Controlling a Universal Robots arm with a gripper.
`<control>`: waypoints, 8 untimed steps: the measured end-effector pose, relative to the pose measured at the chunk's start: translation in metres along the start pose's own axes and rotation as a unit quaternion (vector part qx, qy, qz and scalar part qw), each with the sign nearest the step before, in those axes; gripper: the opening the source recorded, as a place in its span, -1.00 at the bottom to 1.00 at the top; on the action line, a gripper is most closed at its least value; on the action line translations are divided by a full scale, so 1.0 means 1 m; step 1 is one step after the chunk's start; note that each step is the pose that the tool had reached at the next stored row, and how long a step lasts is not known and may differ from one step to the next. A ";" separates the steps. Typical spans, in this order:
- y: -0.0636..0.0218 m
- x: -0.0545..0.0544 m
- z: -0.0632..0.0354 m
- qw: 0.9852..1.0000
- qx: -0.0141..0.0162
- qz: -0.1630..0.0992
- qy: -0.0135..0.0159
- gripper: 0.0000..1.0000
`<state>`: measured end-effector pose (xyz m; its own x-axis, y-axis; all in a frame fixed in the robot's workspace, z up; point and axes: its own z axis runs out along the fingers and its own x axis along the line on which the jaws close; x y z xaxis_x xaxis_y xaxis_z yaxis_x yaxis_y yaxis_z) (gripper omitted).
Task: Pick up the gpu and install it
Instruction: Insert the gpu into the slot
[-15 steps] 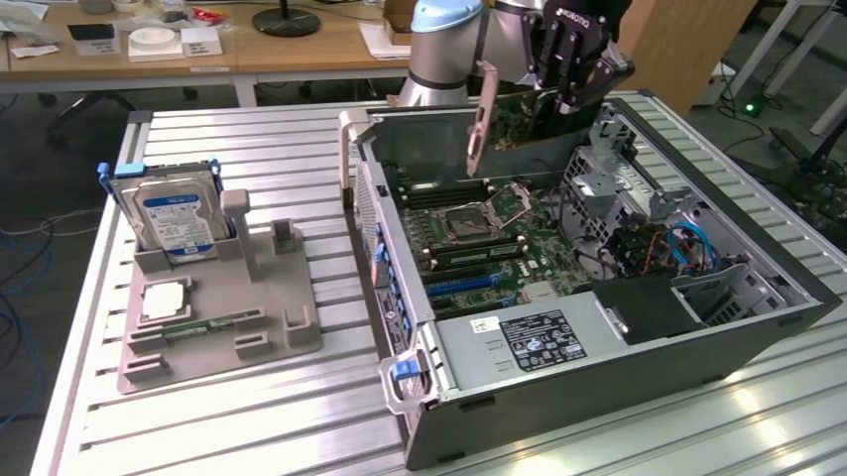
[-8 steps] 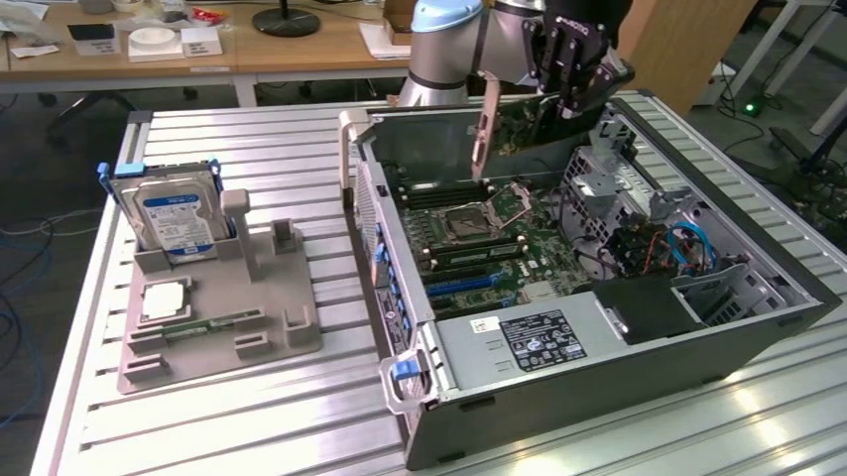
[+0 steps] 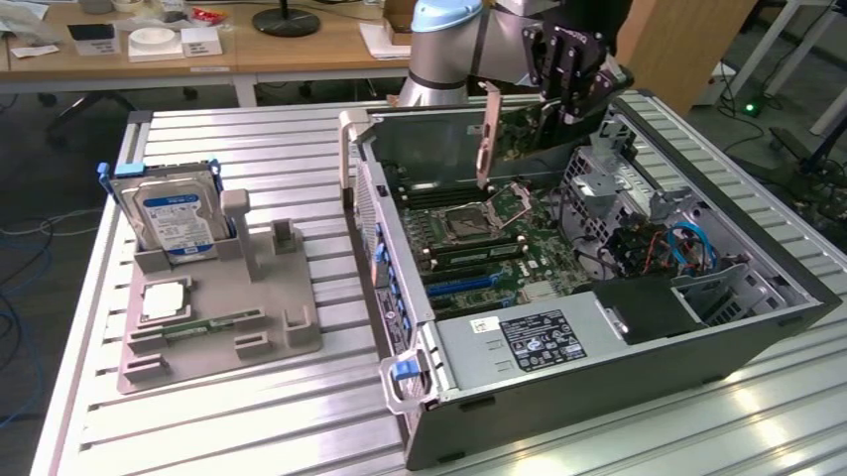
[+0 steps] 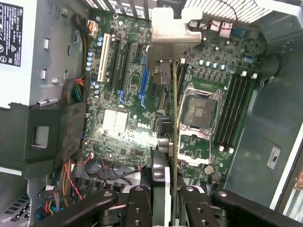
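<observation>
1. Nearest in the exterior view, one silver ribbed metal bench (image 3: 265,436) carries one open dark grey computer case (image 3: 741,332). One boxy silver power supply (image 3: 530,342) with a black label sits at the case's near end.
2. On the exterior view's left, well apart from the case, lies one grey moulded plastic holder (image 3: 272,332). It holds three parts:
   - one flat silver square processor chip (image 3: 162,300)
   - one narrow green memory stick (image 3: 205,324), lying flat just beside the chip
   - one boxy silver hard drive (image 3: 173,213) with a blue-white label, standing upright at the holder's far end
3. Inside the case lies one green motherboard (image 4: 123,137) with one open metal processor socket (image 4: 196,111). Four dark memory slots (image 4: 232,113) run beside the socket. One white slot (image 4: 102,56) and one blue slot (image 4: 143,80) are on its other side. One bundle of orange and blue cables (image 3: 662,248) lies toward the exterior view's right.
4. One black two-fingered tool (image 4: 165,201) is clenched on the gpu (image 4: 174,142), one thin flat dark expansion card with a silvery metal bracket.
5. The gpu (image 3: 489,134) is held on edge, raised over the far end of the case. In the wrist view it hangs above the board between the blue slot and the socket.
6. The tool (image 3: 578,99) hangs from one silver and pale blue arm (image 3: 443,40).
7. Farthest off stand wooden desks (image 3: 265,45) with small items on them.
</observation>
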<state>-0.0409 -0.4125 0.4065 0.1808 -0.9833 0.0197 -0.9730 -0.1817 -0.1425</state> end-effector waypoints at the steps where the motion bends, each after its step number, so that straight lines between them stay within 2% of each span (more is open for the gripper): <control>1: 0.0000 0.000 0.0004 1.000 0.000 0.000 0.000 -0.44; 2: 0.0002 0.000 0.0012 1.000 0.000 0.000 0.000 -0.44; 4: 0.0005 0.000 0.0027 1.000 0.001 0.004 -0.005 -0.44; 8: 0.0009 0.000 0.0059 1.000 0.002 0.015 -0.010 -0.44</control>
<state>-0.0409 -0.4125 0.4005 0.1547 -0.9880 -0.0038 -0.9773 -0.1524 -0.1469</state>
